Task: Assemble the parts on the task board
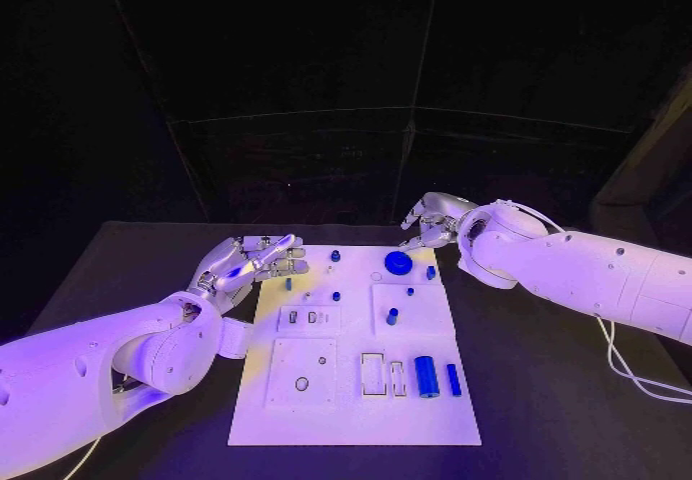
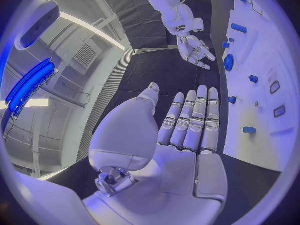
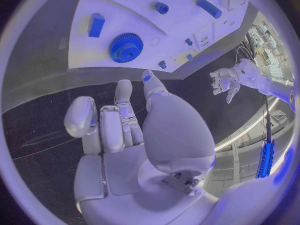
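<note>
Listing what we see: the board (image 1: 355,400) lies mid-surface (image 1: 548,420) with both hands hovering off its far end, holding nothing. The left hand (image 1: 264,258) is released, fingers straight and together, just beside the board's far left corner; the right hand (image 1: 433,222) is released too, fingers partly curled, near the far right corner. Parts on the board: a gear (image 1: 398,263) at the far end, closest to the right hand; small pegs (image 1: 335,256) scattered near it; two cylinders (image 1: 427,376) lying at the near right, beside empty rectangular slots (image 1: 374,373). We judge the step to be a first pick, likely the gear: bring the right hand down squarely, pinch the rim without nudging the neighbouring pegs, and keep the left hand clear.
</note>
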Controlling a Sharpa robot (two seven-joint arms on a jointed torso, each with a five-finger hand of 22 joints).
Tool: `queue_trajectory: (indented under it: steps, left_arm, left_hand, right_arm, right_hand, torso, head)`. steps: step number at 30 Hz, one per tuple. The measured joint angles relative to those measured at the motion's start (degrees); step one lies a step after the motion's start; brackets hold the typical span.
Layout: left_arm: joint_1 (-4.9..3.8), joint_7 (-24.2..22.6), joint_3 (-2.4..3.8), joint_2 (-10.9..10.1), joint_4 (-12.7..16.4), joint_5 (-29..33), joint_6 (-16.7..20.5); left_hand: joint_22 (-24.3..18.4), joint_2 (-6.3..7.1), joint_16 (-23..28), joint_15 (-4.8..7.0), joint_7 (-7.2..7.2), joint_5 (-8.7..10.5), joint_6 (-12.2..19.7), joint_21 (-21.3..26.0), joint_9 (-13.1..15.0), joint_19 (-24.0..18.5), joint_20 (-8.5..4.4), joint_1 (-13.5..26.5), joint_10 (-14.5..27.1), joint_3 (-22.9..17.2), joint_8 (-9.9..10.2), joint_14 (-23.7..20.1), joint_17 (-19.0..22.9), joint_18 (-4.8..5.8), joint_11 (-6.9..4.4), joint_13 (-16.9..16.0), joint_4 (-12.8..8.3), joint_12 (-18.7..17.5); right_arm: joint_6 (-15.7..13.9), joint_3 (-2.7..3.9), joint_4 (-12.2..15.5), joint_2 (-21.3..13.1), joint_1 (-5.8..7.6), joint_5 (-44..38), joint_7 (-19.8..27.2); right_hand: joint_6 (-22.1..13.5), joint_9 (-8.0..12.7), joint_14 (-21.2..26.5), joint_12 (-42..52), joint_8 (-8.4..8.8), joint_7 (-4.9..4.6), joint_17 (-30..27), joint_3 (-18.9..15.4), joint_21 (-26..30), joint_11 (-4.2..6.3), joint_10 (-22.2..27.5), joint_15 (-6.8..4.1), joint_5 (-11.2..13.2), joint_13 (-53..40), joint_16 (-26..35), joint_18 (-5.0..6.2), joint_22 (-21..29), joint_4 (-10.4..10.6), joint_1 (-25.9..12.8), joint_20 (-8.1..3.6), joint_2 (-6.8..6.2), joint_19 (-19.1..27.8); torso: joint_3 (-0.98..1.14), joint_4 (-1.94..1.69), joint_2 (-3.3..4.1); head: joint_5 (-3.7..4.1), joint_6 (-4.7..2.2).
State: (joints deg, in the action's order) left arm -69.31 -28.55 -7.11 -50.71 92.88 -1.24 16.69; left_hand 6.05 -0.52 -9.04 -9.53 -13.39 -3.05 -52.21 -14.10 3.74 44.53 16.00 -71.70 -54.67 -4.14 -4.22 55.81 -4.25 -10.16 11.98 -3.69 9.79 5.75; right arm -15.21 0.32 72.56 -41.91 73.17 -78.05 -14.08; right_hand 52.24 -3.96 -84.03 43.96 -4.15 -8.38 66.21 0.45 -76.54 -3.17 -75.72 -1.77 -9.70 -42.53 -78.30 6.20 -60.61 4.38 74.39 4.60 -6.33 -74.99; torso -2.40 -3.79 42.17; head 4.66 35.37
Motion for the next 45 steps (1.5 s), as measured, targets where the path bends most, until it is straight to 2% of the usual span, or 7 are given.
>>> queue_trajectory:
  steps: [3,11,19,22,28,31,45]
  left_arm:
    - [0.00,0.0,-0.11,0.1,-0.1,0.0,0.0]
    - [0.03,0.0,-0.40,0.2,-0.2,0.0,-0.1]
    - [0.03,0.0,-0.48,0.2,-0.3,0.0,-0.2]
    - [0.03,0.0,-0.51,0.3,-0.4,0.0,-0.2]
    - [0.03,0.0,-0.54,0.3,-0.4,0.0,-0.3]
    - [0.03,0.0,-0.56,0.3,-0.4,0.0,-0.3]
    - [0.05,0.0,-0.65,0.3,-0.6,0.0,-0.4]
  left_hand:
    - [0.0,0.00,0.0,0.00,0.00,0.00,0.0,0.0,0.0,0.0,0.00,0.0,0.0,0.0,0.0,0.0,0.0,0.00,0.00,0.0,0.0,0.0]
    - [-0.1,0.00,0.0,0.00,0.00,0.00,0.0,0.0,0.0,0.0,0.00,0.0,0.0,0.0,0.0,0.0,0.0,0.00,0.00,0.0,0.0,0.0]
    - [-0.1,0.00,0.0,0.00,0.00,0.00,0.0,0.0,0.0,0.0,0.00,0.0,0.0,0.0,0.0,0.0,0.0,0.00,0.00,0.0,0.0,0.0]
    - [-0.1,0.00,0.0,0.00,0.00,0.00,0.0,0.0,0.0,0.0,0.00,0.0,0.0,0.0,0.0,0.0,0.0,0.00,0.00,0.0,0.0,0.0]
    - [-0.1,0.00,0.0,0.00,0.00,0.00,0.0,0.0,0.0,0.0,0.00,0.0,0.0,0.0,0.0,0.0,0.0,0.00,0.00,0.0,0.0,0.0]
    - [-0.1,0.00,0.0,0.00,0.00,0.00,0.0,0.0,0.0,0.0,0.00,0.0,0.0,0.0,0.0,0.0,0.0,0.00,0.00,0.0,0.0,0.0]
    - [-0.1,0.00,0.0,0.00,0.00,0.00,0.0,0.0,0.0,0.0,0.00,0.0,0.0,0.0,0.0,0.0,0.0,0.00,0.00,0.0,0.0,0.0]
  right_arm:
    - [0.9,0.00,-0.6,0.6,0.00,0.5,-0.5]
    - [2.8,0.00,-2.1,2.2,-0.56,1.0,-1.0]
    - [3.9,-0.05,-2.6,2.9,-1.60,1.1,-0.9]
    - [4.1,-0.05,-2.9,3.2,-1.82,1.1,-0.9]
    - [4.6,-0.04,-3.9,3.6,-2.31,0.8,-0.8]
    - [4.7,-0.04,-4.2,3.6,-2.43,0.6,-0.8]
    - [5.6,-0.04,-4.6,3.8,-2.57,-0.2,-0.6]
  right_hand:
    - [-0.4,0.0,-0.1,5.5,0.00,-0.33,1.5,-1.9,-0.6,-0.33,0.3,0.17,-0.2,-6.2,-1.1,0.00,-1.0,1.9,1.8,0.32,0.47,-0.3]
    - [-0.6,0.0,0.0,11.7,-0.29,-0.53,3.7,-3.4,-1.5,-0.31,0.3,0.44,-1.4,-13.2,-2.4,0.00,-2.4,3.4,3.5,0.50,1.05,-0.5]
    - [-0.6,-0.1,0.0,16.6,-0.83,-0.50,5.1,-3.9,-2.2,-0.20,-1.1,0.44,-2.1,-18.2,-3.2,0.01,-3.5,3.9,4.4,0.68,2.02,-1.1]
    - [-0.4,-0.1,0.0,18.4,-0.96,-0.31,5.7,-3.9,-2.2,-0.21,-1.7,0.44,-2.1,-20.1,-3.4,0.02,-3.9,3.9,4.6,0.71,1.83,-1.1]
    - [-0.4,-0.1,0.0,20.2,-0.96,-0.31,6.6,-3.9,-2.7,-0.21,-2.3,0.44,-2.2,-22.0,-3.9,0.01,-4.5,3.9,5.1,0.54,2.31,-1.3]
    - [-0.4,-0.1,0.0,20.7,-1.17,-0.31,7.0,-3.9,-2.7,-0.21,-2.3,0.44,-2.4,-22.6,-4.0,-0.90,-4.8,3.9,5.2,0.72,2.43,-1.5]
    - [0.5,-0.1,0.0,23.5,-1.62,-0.15,8.1,-4.0,-3.3,-0.21,-3.1,0.44,-2.4,-25.4,-4.6,-0.89,-5.7,3.3,6.8,0.72,3.39,-1.9]
  torso:
    - [0.01,0.00,0.03]
    - [-0.05,-0.09,0.03]
    - [-0.09,-0.05,0.03]
    - [-0.12,-0.05,0.03]
    - [-0.12,-0.06,0.03]
    - [-0.12,-0.07,0.03]
    - [-0.13,-0.08,0.01]
  head:
    - [0.07,0.00]
    - [0.27,0.15]
    - [0.23,0.22]
    - [0.29,0.26]
    - [0.35,0.37]
    - [0.30,0.41]
    - [0.27,0.66]
